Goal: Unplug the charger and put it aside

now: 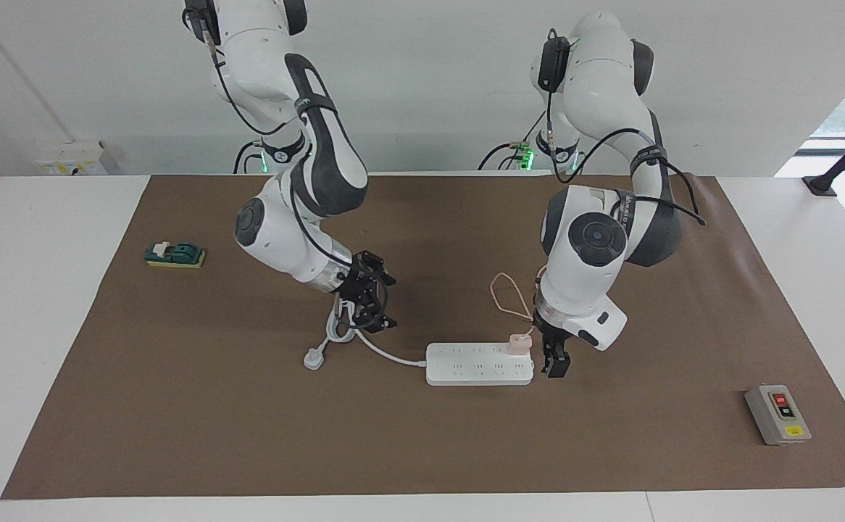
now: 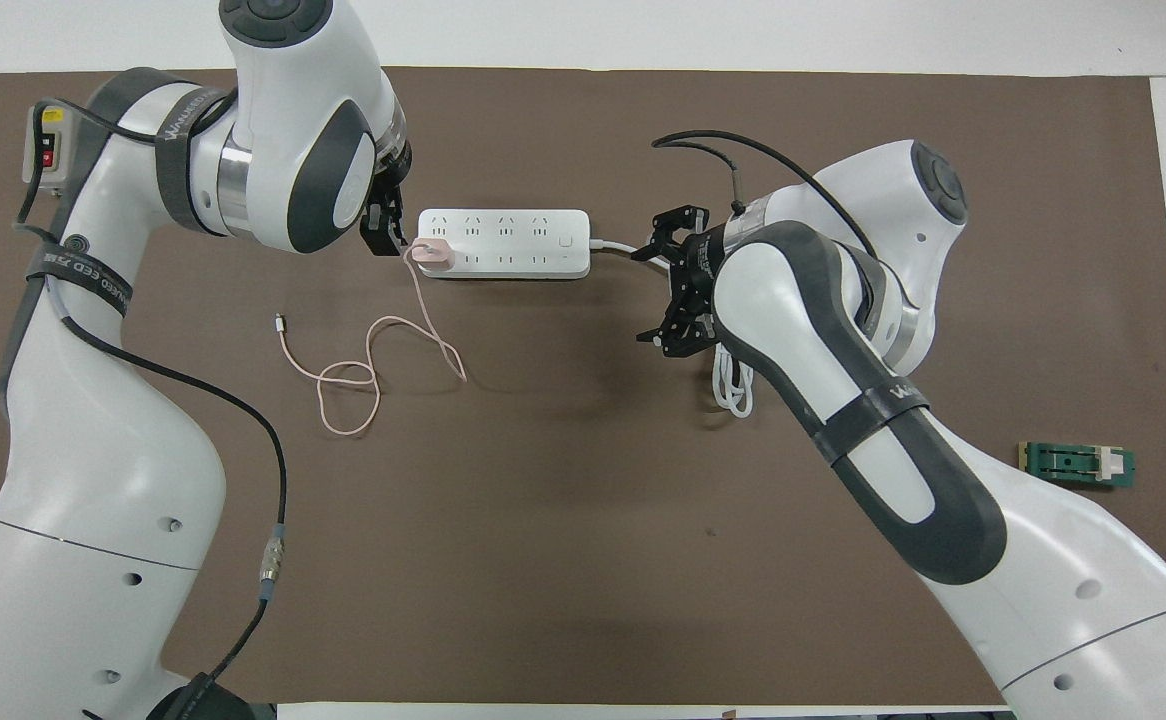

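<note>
The pale-pink charger [image 1: 518, 342] [image 2: 432, 255] sits plugged into the white power strip [image 1: 477, 365] [image 2: 503, 243], at the strip's end toward the left arm. Its thin pink cable [image 2: 348, 380] loops over the mat, nearer to the robots than the strip. My left gripper [image 1: 554, 360] [image 2: 383, 220] hangs low just off that end of the strip, beside the charger, open and holding nothing. My right gripper [image 1: 370, 308] [image 2: 671, 280] hovers open over the strip's thick white cord [image 1: 386, 353], close to the strip's other end.
The white three-pin plug [image 1: 313, 358] and its coiled cord [image 2: 738, 385] lie under the right arm. A green block [image 1: 175, 254] [image 2: 1078, 464] lies toward the right arm's end of the table. A grey switch box [image 1: 777, 414] sits toward the left arm's end.
</note>
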